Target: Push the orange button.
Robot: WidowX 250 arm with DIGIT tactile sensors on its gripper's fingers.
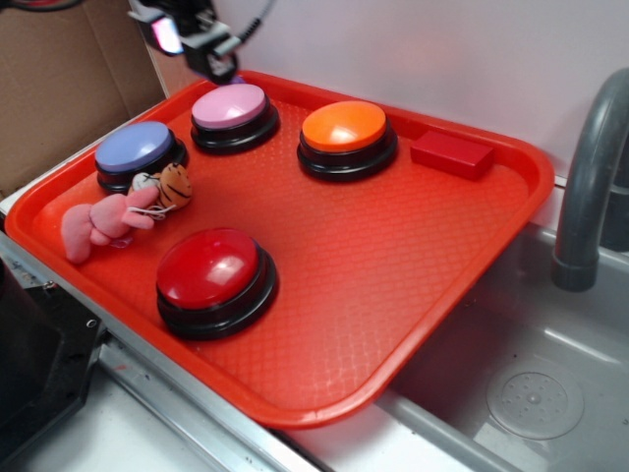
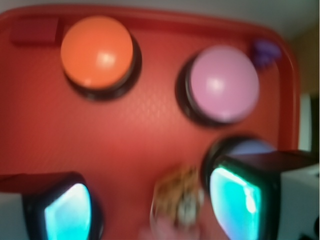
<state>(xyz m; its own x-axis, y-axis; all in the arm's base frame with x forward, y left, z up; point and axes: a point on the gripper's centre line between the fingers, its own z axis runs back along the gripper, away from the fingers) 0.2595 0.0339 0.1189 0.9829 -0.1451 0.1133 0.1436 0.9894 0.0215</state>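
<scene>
The orange button, an orange dome on a black base, sits near the far side of the red tray. My gripper hangs high above the tray's far left corner, well left of the orange button. In the blurred wrist view the two fingers stand wide apart with only the tray and a small toy below them, so the gripper is open and holds nothing.
A pink button, a blue-purple button and a larger red button share the tray with a small tiger toy, a pink plush and a red block. A sink and grey faucet lie right.
</scene>
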